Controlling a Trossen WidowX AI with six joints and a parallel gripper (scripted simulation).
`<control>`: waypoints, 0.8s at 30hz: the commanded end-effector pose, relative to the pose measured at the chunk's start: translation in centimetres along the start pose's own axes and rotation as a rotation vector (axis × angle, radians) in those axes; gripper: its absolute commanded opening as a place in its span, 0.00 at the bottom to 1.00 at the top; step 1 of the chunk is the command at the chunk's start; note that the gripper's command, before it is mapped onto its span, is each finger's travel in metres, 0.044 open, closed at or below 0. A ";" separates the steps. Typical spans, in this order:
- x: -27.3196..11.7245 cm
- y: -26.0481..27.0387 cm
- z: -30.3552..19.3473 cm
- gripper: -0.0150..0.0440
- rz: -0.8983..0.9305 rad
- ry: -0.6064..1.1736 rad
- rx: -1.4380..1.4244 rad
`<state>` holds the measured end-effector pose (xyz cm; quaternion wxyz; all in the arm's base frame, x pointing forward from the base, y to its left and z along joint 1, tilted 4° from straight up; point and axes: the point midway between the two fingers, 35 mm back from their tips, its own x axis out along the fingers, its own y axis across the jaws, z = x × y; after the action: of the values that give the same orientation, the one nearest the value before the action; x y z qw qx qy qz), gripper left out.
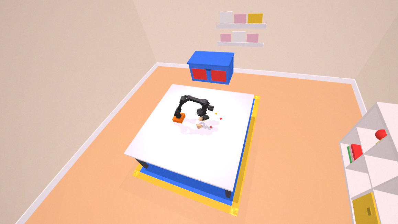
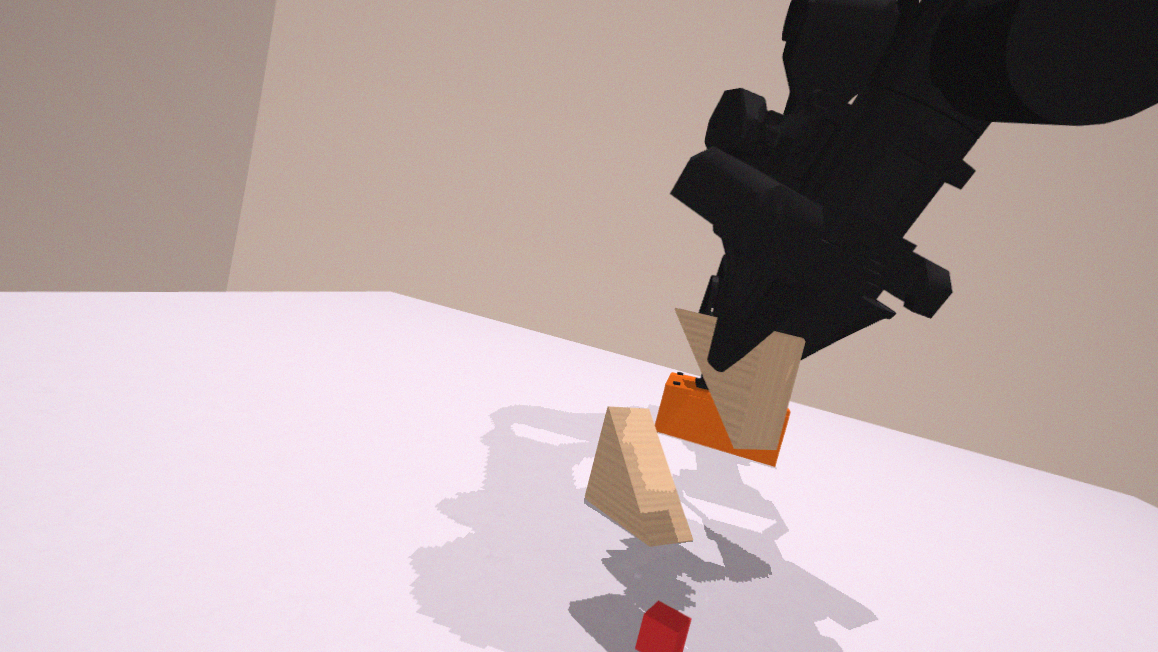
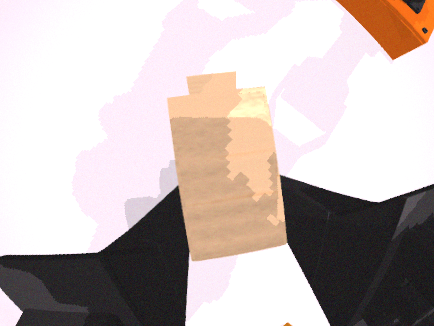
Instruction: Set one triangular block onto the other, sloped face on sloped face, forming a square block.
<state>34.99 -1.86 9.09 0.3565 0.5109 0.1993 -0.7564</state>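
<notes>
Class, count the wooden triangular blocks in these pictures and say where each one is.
2. One triangular block is gripped in the gripper above the table; the other block rests on the table below it.

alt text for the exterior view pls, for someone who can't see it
A black end effector holds a wooden wedge in the air, point down, above and to the right of a second wedge on the white table. An orange arm base sits behind; a red cube lies in front.
</notes>
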 end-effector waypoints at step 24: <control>6.0 -0.4 0.6 0.25 -0.030 -0.036 0.007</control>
<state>33.04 -3.92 3.85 0.3448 0.4970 0.1975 -0.7714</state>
